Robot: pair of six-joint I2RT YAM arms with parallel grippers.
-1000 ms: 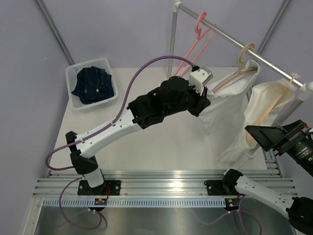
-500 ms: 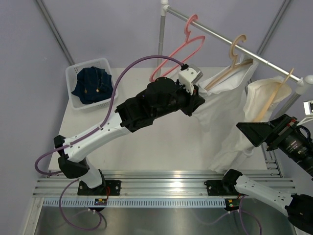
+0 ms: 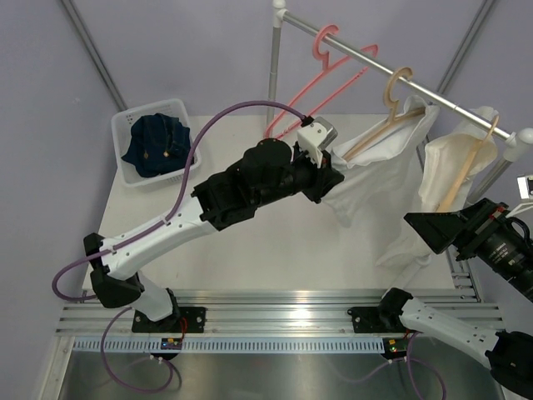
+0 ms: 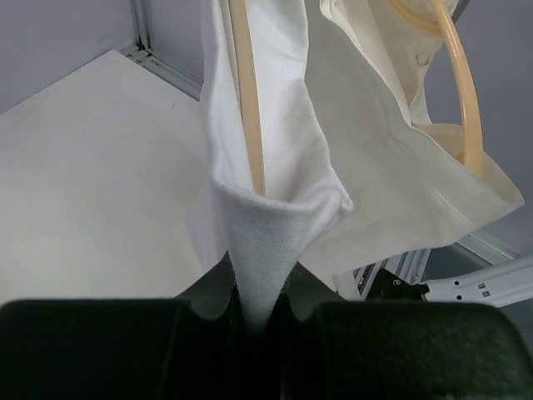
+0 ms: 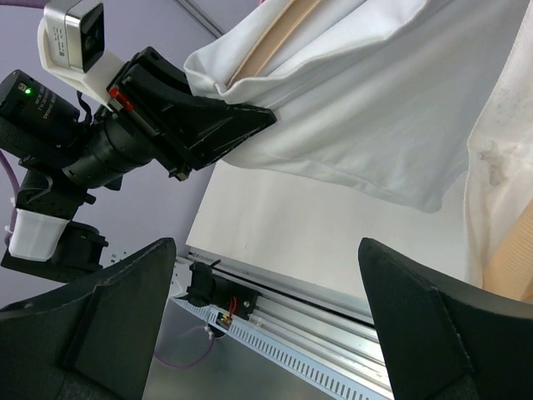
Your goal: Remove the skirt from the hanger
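two arms, white below and matte black above

the left arm (image 3: 158, 237) has a slim white lower link and bulky black upper joints. a purple cable (image 3: 218, 133) loops along it to a white camera block (image 3: 317, 137) at the wrist, and a small green light (image 5: 27, 90) glows on the black housing there. the right arm (image 3: 445, 323) has the same white link and black joint. each stands on a black base plate (image 3: 171, 321). the left gripper (image 4: 258, 312) and right gripper (image 5: 266, 250) are black with wedge-shaped fingers (image 5: 104, 312).

No text, label, brand, number or sign can be read in any view.
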